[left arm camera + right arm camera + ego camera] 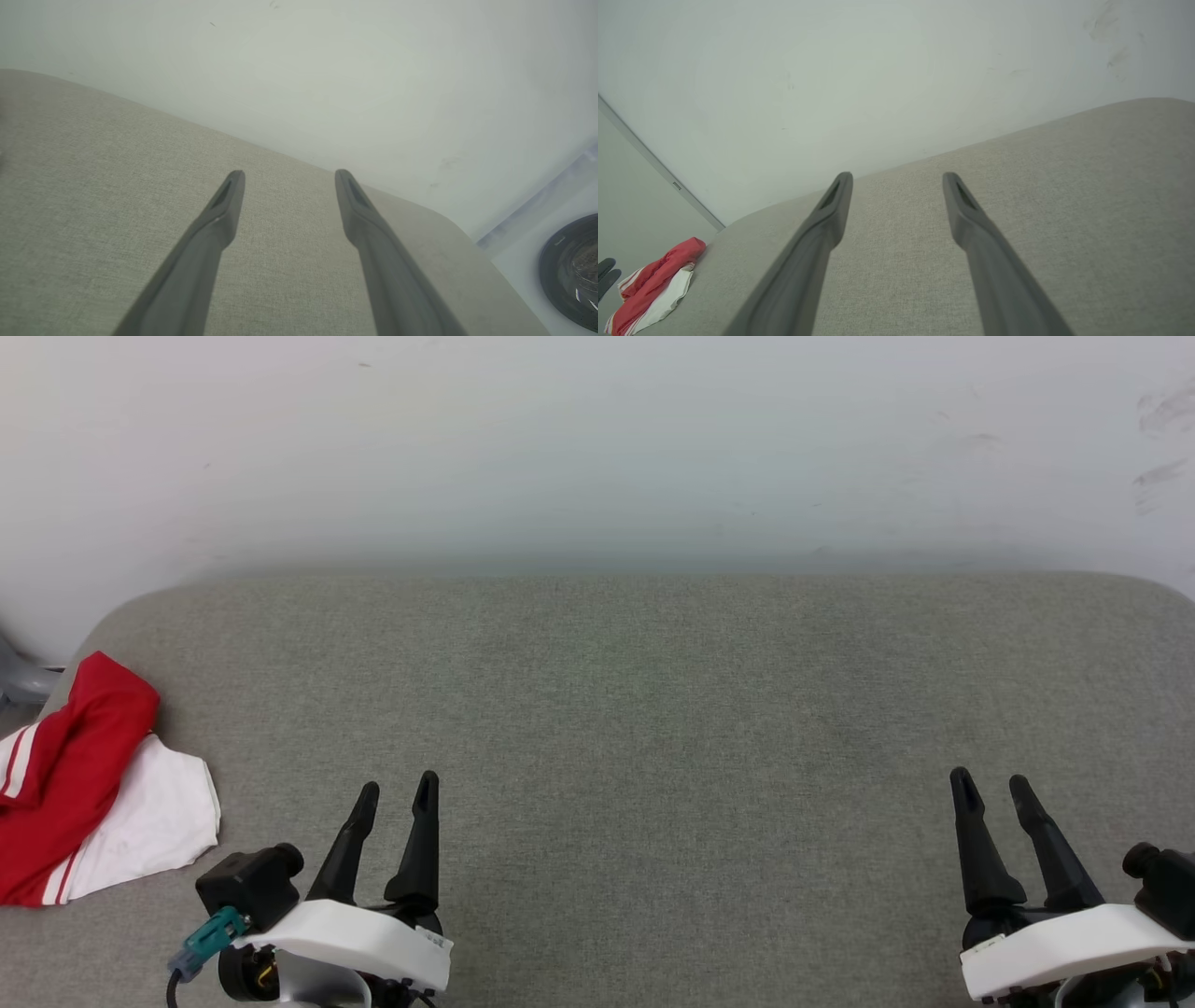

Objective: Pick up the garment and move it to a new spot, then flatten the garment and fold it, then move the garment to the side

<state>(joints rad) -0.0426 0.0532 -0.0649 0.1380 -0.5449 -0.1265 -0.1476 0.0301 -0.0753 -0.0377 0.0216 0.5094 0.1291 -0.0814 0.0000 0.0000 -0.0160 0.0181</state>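
Currently, garment (84, 784), red with white panels, lies crumpled at far left edge of grey fabric surface (653, 709), left gripper (400, 783) near it, fingers parted, holding nothing, right gripper (990, 778) well apart at lower right, fingers parted, holding nothing, pale wall (597, 448) behind.

The garment (84, 784) lies on the table (653, 728) at its left edge. Left gripper (399, 784) sits near-left, right gripper (989, 778) near-right, wall (597, 448) behind.

Perhaps a lab, grey fabric surface (653, 709), scuffed white wall (597, 448)
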